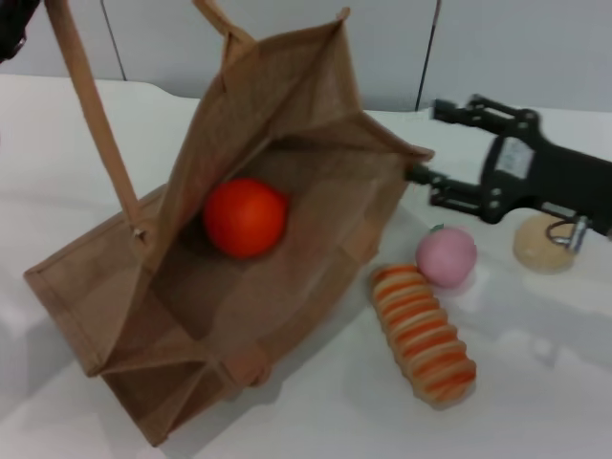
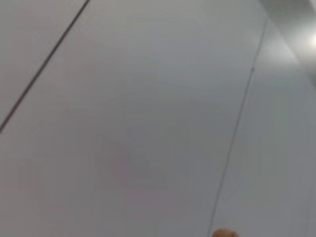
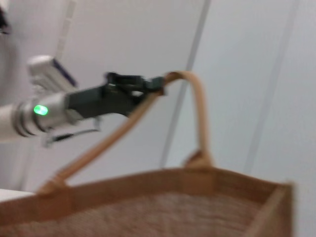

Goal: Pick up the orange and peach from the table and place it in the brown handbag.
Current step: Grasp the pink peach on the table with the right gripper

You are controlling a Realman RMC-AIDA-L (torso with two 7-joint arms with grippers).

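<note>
The brown handbag [image 1: 316,124] stands tilted on the table with its mouth open toward me. The orange [image 1: 246,217] lies inside it. The peach [image 1: 446,256] sits on the table to the right of the bag. My right gripper [image 1: 432,145] is open and empty, hovering beside the bag's right rim, behind and above the peach. My left gripper [image 3: 157,84] shows in the right wrist view, shut on the top of the bag's strap handle [image 3: 197,103] and holding it up. In the head view only its dark edge [image 1: 14,29] shows at the top left.
A long orange-and-cream striped ridged piece [image 1: 424,330] lies in front of the peach. A plain beige ball [image 1: 543,242] sits under the right arm. The grey wall stands behind the white table [image 1: 535,382].
</note>
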